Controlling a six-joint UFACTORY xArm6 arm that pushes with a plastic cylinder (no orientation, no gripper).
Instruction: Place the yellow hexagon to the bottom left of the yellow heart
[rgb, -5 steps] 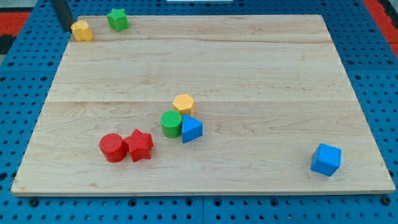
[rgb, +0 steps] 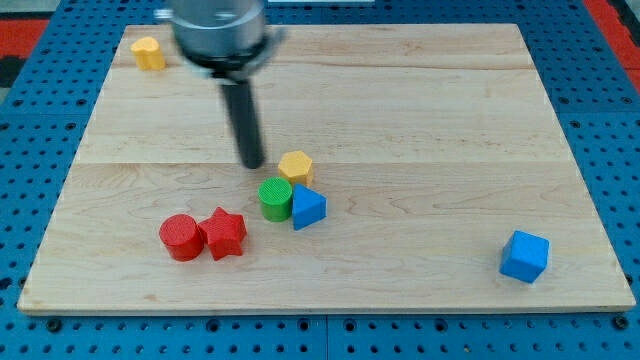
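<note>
Wooden board (rgb: 420, 90) with little blocks and my tip (rgb: 253, 165) down on it.

Nearest the view's bottom, far off to the right of my tip, sits the blue cube (rgb: 524, 256). Below my tip to the left sit the red cylinder (rgb: 181, 237) and red star (rgb: 224, 233), touching. Just below and right of it huddle the green cylinder (rgb: 275, 198) and the blue wedge-shaped block (rgb: 307, 208). The yellow hexagon (rgb: 295, 167) sits just to my tip's right — very near it. I have no claw, only a rod. The yellow heart (rgb: 148, 52) is far up and left, near the board's top corner.

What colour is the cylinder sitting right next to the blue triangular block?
Green. The cylinder shows clearly in the camera view, touching the blue triangular block.
</note>
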